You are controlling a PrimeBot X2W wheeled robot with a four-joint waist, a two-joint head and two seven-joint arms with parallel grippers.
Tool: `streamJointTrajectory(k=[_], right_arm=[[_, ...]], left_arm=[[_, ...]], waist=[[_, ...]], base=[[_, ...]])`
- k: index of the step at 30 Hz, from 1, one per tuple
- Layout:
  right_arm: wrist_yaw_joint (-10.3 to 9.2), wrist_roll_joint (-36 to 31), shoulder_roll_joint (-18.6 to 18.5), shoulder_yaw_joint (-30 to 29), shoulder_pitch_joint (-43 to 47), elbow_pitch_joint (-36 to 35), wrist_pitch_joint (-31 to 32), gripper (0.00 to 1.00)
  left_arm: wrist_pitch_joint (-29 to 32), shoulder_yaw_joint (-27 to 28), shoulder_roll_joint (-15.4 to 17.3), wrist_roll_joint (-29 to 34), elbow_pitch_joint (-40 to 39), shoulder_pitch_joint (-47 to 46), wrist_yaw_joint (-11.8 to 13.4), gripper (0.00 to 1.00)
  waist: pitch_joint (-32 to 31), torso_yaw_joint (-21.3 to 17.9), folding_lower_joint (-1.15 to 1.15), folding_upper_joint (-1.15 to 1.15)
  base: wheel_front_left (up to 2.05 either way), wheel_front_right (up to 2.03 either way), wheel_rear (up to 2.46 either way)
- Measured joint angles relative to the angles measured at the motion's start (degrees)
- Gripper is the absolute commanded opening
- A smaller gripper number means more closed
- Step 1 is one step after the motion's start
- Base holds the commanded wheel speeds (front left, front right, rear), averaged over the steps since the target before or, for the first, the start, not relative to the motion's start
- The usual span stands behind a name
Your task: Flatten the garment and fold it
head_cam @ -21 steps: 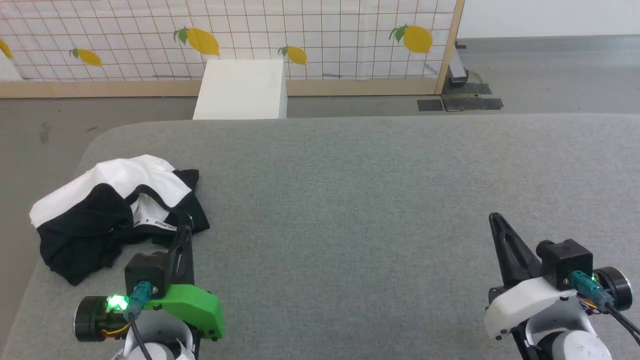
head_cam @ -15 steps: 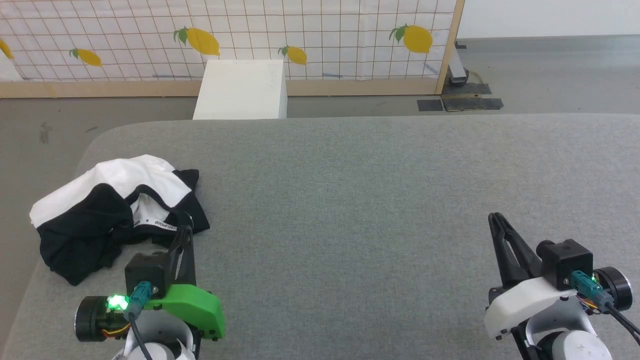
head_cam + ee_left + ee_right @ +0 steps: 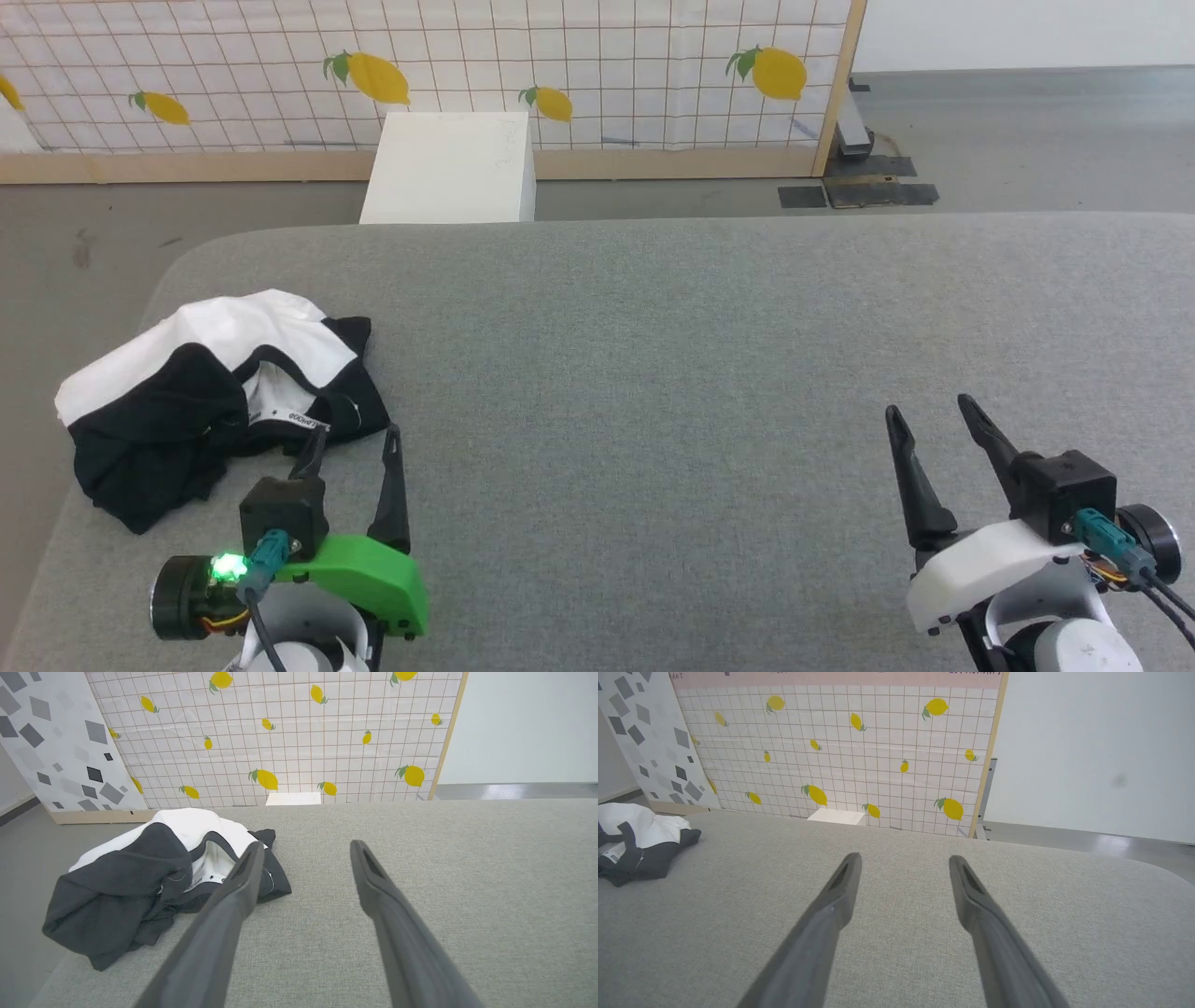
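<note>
Grey, felt-like cloth covers the wide table (image 3: 709,355), which is rounded at its far left corner. Behind it stands a screen (image 3: 607,65) of white grid squares dotted with yellow lemons, set in a pale wooden frame. A plain white box (image 3: 453,168) sits on the grey floor (image 3: 1027,140) between the screen and the table.

From where I stand, the garment (image 3: 215,373) is a crumpled heap at the table's left side, close to the edge. White cloth is on the far side and black is bunched up on the near side. Its lettered collar band (image 3: 289,417) peeks out toward the right of the pile (the letters are too small to read).

The left gripper (image 3: 357,432), on its green-shelled wrist, is at the near left with its two dark fingers spread wide and nothing between them. The tip of its left finger sits right at the heap's near right edge. I cannot tell whether it actually touches the black cloth.

The right gripper (image 3: 928,405), white-shelled, is well apart at the near right. Its fingers are just as wide, holding nothing, over bare grey cloth.
</note>
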Motion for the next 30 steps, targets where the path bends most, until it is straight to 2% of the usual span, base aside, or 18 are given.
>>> streamJointTrajectory(k=[17,30], right_arm=[[0.0,2.6,0.0,-0.8,0.7,1.6,-2.0,1.0],[0.0,4.6,0.0,-0.8,0.9,2.9,-3.8,1.0]], left_arm=[[-2.1,-1.0,0.0,-2.2,1.1,0.0,0.3,1.0],[-3.7,-1.1,0.0,-3.9,1.8,0.0,0.6,1.0]], waist=[[0.3,0.6,0.0,0.0],[0.6,4.5,0.0,0.0]], base=[[0.0,0.0,0.0],[0.0,0.0,0.0]])
